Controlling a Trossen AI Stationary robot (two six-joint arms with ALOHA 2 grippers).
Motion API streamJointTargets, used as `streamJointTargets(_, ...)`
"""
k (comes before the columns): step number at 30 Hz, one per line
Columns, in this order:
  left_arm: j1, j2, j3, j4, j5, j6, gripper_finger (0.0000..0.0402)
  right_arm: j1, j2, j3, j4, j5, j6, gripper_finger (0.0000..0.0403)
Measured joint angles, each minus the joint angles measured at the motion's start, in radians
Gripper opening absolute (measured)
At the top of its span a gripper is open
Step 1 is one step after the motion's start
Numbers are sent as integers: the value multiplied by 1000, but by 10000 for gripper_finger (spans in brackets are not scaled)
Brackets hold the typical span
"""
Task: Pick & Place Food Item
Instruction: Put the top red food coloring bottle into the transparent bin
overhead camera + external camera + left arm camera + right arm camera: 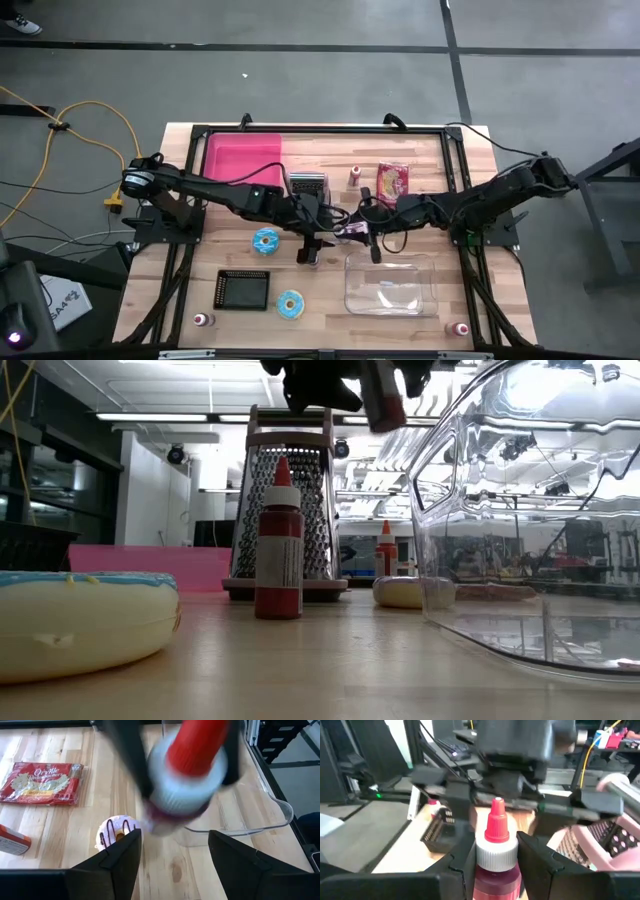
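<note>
With the right gripper [492,857] clamped on the red-capped bottle [495,855] and the left gripper [172,847] released just beside it, I judge the left should back clear before I carry the bottle right, over the clear container [392,285].

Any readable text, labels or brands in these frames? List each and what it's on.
"Orville Redenbacher's": on the red popcorn packet lying flat on the table, read in the left wrist view.
Smaller print on that packet: too blurred to read.
Label on the red sauce bottle standing in front of the grater: print too small to read.
Bottle with the red cap held in the right gripper: no readable label.
</note>
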Motion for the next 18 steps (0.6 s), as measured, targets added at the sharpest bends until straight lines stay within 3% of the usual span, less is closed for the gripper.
streamJointTargets(18, 0, 0, 0, 0, -1, 0, 225, 197, -86, 0, -181, 227, 120, 112)
